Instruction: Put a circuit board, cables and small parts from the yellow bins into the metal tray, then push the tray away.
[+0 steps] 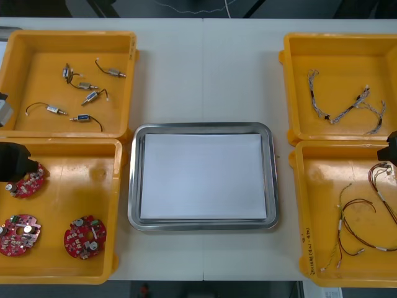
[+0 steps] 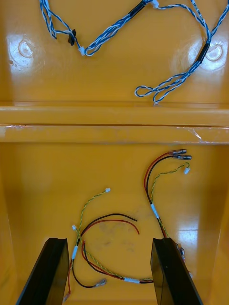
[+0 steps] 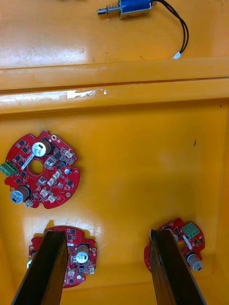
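Metal tray [image 1: 271, 180] — shiny rim, white inside — sits between yellow bins [image 1: 74, 180].

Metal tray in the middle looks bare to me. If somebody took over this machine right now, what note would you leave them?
Left gripper: jaws open, holding nothing, over the near-left yellow bin with three round red circuit boards.
Right gripper: jaws open, holding nothing, over the red and yellow cables in the near-right yellow bin.
Small metal parts lie in the far-left bin; twisted blue and white cables in the far-right bin.
Shiny metal tray, white inside, holds nothing.
Done: nothing. Left: load a board, cables and parts, then push the tray away.
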You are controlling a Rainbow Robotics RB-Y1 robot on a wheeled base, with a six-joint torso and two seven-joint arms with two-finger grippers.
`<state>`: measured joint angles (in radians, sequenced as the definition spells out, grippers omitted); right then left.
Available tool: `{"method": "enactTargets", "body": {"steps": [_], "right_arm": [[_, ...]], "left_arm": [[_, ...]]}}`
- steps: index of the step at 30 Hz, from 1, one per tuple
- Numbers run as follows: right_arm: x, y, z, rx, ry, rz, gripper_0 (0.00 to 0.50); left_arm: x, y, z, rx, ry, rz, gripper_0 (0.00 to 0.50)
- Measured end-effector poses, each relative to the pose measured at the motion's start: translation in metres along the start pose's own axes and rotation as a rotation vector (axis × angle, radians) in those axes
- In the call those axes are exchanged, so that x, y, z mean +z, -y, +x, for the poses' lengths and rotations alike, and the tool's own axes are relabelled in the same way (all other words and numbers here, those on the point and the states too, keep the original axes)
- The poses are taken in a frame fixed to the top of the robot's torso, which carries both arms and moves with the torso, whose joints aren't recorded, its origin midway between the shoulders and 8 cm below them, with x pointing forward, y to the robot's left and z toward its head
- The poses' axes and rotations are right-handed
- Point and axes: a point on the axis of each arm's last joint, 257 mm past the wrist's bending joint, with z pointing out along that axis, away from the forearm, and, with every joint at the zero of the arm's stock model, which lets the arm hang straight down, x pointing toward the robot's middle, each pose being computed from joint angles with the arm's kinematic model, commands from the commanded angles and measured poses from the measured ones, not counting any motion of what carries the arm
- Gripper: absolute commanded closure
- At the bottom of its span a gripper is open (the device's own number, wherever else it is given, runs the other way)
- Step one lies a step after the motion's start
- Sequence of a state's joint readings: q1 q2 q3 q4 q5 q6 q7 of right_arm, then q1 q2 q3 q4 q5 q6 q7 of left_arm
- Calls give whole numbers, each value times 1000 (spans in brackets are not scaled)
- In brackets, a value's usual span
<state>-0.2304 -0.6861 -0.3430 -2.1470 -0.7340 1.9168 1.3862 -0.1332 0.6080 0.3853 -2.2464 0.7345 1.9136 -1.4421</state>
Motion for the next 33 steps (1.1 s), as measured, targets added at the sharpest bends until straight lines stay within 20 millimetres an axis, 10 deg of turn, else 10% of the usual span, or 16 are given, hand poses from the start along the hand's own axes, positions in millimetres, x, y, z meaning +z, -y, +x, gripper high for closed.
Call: {"method": "enactTargets", "body": {"steps": [20,33], "right_arm": [[2,4,16,3,-27,-29,0],[2,32,55,-99,-111,-1,0]], "left_arm": [[6,9,5,-15,-10,30,0],[21,-6,60,12,-151,-17,0]]}}
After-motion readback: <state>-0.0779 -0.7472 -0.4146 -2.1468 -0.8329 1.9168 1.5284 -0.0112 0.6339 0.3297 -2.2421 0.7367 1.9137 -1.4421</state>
